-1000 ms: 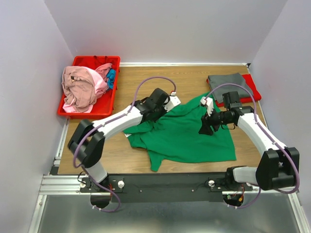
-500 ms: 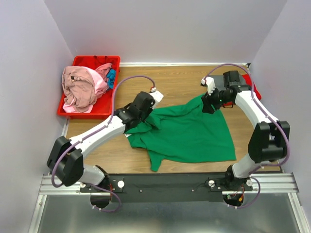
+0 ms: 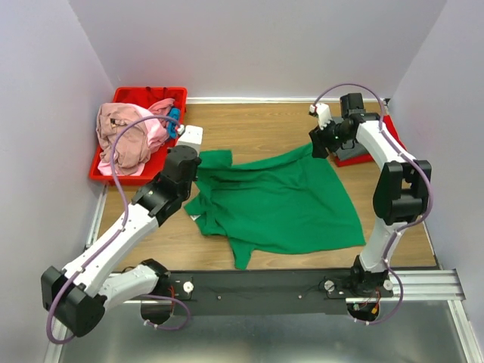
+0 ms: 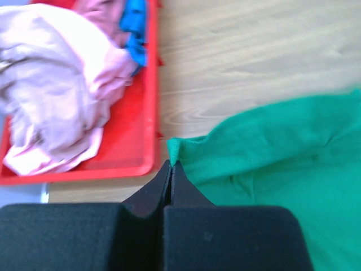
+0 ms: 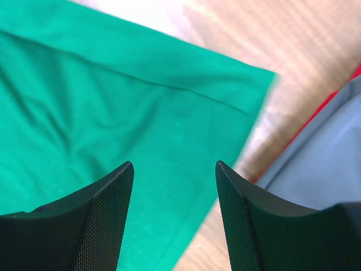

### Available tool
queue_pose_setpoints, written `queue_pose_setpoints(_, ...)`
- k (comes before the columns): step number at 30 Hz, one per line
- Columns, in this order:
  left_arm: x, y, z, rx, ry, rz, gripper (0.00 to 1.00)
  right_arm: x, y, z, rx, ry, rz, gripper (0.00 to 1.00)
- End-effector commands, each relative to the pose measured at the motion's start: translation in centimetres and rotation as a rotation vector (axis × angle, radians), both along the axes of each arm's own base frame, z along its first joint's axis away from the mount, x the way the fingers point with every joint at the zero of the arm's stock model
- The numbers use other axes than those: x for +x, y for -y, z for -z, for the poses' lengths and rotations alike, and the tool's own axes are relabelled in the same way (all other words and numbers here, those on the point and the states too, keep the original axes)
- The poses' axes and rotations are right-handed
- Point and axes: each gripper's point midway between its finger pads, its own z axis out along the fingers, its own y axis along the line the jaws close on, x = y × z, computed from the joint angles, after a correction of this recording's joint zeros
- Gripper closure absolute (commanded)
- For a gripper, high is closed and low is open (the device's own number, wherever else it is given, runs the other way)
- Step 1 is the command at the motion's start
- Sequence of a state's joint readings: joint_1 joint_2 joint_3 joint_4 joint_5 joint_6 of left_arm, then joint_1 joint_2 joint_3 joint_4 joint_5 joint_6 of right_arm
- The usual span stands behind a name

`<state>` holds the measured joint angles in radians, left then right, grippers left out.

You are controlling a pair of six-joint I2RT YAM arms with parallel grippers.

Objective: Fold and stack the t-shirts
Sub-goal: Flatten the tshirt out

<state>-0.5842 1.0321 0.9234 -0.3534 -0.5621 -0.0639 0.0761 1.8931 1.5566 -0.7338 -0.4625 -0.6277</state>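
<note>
A large bright green t-shirt (image 3: pixel 280 200) lies spread across the middle of the wooden table. My left gripper (image 3: pixel 198 162) is shut on its far-left corner beside the red bin; in the left wrist view the fingertips (image 4: pixel 171 165) pinch a point of green cloth (image 4: pixel 271 152). My right gripper (image 3: pixel 314 147) hangs open over the shirt's far-right corner, its fingers (image 5: pixel 174 165) apart with green cloth (image 5: pixel 113 101) between them. A dark grey t-shirt (image 5: pixel 321 152) lies folded just right of that corner. Pink t-shirts (image 3: pixel 125 136) and a blue one (image 3: pixel 174 122) are heaped in the bin.
The red bin (image 3: pixel 144 94) stands at the far left corner, close to my left gripper. A red edge (image 5: pixel 356 72) shows under the grey shirt. White walls close in the table on three sides. Bare wood shows along the far edge.
My left arm has pulled the green shirt's corner left and back toward the bin, stretching the cloth flatter. My right arm has swung back from the shirt's middle to its far-right corner.
</note>
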Motion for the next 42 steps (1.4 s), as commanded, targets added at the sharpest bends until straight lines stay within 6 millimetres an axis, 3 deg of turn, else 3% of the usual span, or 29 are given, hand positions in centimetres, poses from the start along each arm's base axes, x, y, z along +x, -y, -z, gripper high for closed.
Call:
queue_pose_setpoints(1,-0.3,-3.2,-1.9,-0.038,0.103,-0.166,1.0,1.6,0.3,0.2,0.004,-0.007,0.038,0.33)
queue_pose_setpoints(7,-0.2,-3.0,-1.1,-0.036,0.103,-0.138,1.0,2.7,-0.8,2.1,0.062,-0.062,0.038,0.34)
queue_pose_setpoints(11,0.3,-2.3,0.2,-0.01,0.058,-0.119,1.0,4.9,-1.5,4.1,0.107,-0.123,0.099,0.36)
queue_pose_setpoints(14,0.4,-2.0,0.7,-0.011,0.047,-0.104,1.0,6.8,-1.8,3.9,0.136,-0.12,0.146,0.37)
queue_pose_setpoints(15,0.4,-2.0,0.8,-0.01,0.045,-0.104,1.0,7.0,-2.2,4.8,0.152,-0.143,0.148,0.37)
queue_pose_setpoints(18,0.4,-1.9,0.8,-0.013,0.049,-0.101,1.0,8.5,-2.7,4.6,0.187,-0.142,0.171,0.39)
queue_pose_setpoints(20,0.4,-2.0,0.8,-0.01,0.047,-0.102,1.0,8.8,-2.7,5.5,0.196,-0.164,0.19,0.41)
queue_pose_setpoints(29,0.6,-1.8,1.4,0.002,0.03,-0.097,1.0,8.1,-3.5,7.5,0.231,-0.229,0.184,0.46)
queue_pose_setpoints(37,0.7,-1.7,1.5,0.005,0.027,-0.095,1.0,7.4,-3.8,8.2,0.254,-0.265,0.182,0.57)
queue_pose_setpoints(42,0.6,-1.7,1.5,0.0,0.028,-0.093,1.0,7.3,-4.1,8.3,0.266,-0.281,0.191,0.59)
